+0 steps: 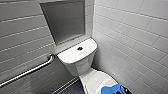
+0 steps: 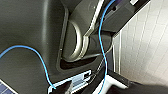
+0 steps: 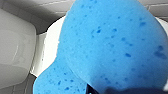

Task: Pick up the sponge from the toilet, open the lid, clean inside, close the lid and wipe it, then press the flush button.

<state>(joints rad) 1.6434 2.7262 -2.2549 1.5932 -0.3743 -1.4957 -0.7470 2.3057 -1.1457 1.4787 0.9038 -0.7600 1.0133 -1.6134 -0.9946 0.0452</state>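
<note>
White-tiled wall point(image 1: 130, 30) behind toilet point(image 1: 80, 58) | lid point(image 1: 96, 80) down | sponge point(image 3: 112, 45) bright blue, pitted with darker pores, rounded lobes | my right gripper point(image 1: 123, 90) clamps it over lid

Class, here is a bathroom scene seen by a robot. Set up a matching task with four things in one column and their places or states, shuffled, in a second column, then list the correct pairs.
Things
1. bright blue soft sponge
2. small round dark flush button
3. shiny metal grab bar
4. white oval plastic lid

Places or states
A. fixed along the grey tiled wall
B. down, closed
C. in the middle of the white tank top
D. lowest in the head view, over the lid's front end

Pairs: 1-D, 2-C, 3-A, 4-B
</note>
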